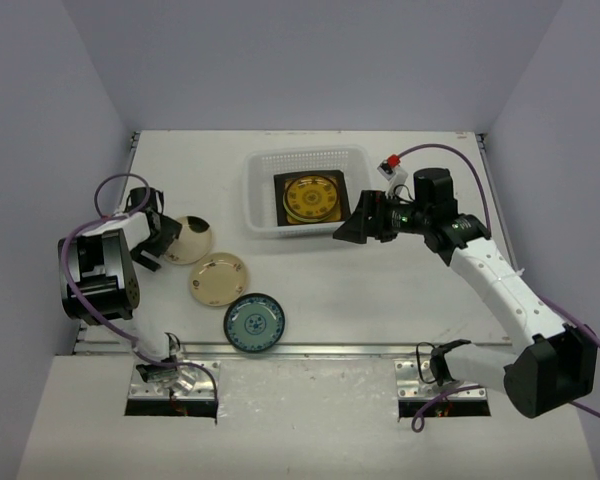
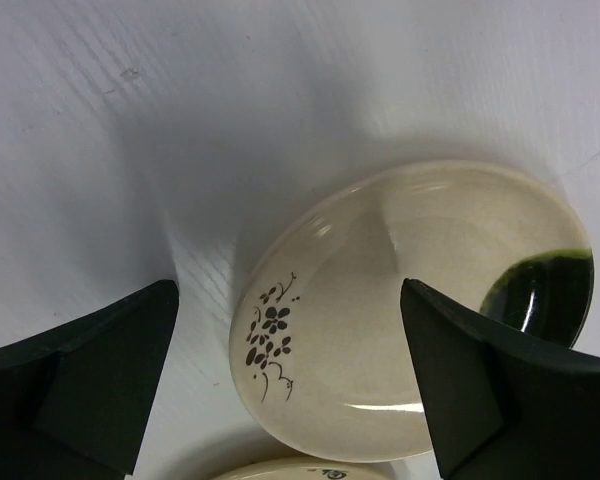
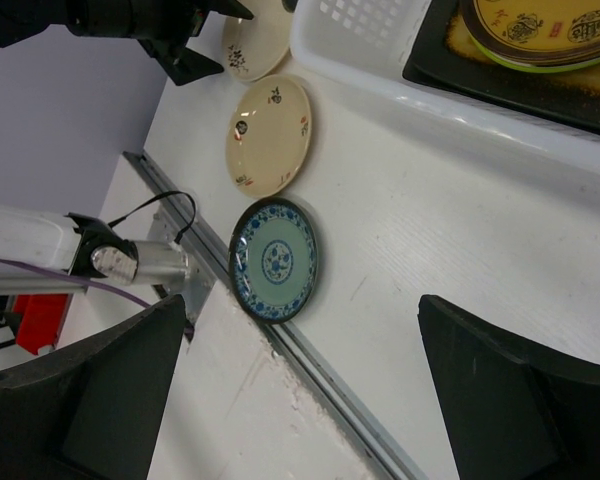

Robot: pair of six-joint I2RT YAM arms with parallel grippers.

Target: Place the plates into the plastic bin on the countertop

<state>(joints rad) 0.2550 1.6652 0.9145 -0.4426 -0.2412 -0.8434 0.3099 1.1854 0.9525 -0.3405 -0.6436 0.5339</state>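
bin (image 1: 263, 190): yellow plate (image 1: 311, 197) on square plate (image 1: 281, 180) | countertop (image 1: 380, 290): three round plates (image 1: 218, 279)

— What is sitting on the countertop (image 1: 380, 290)?

— The plastic bin (image 1: 255, 200) is resting on it, and three plates are lying flat beyond the bin's near-left corner.

— Which ones?

— A flowered cream plate (image 1: 192, 238) is lying left of the bin, a second cream plate (image 1: 218, 279) is sitting nearer its front-left corner, and the blue-white plate (image 1: 254, 323) is lying farthest from it.

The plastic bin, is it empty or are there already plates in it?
Not empty. The plastic bin holds a dark square plate with a yellow patterned round plate stacked on it.
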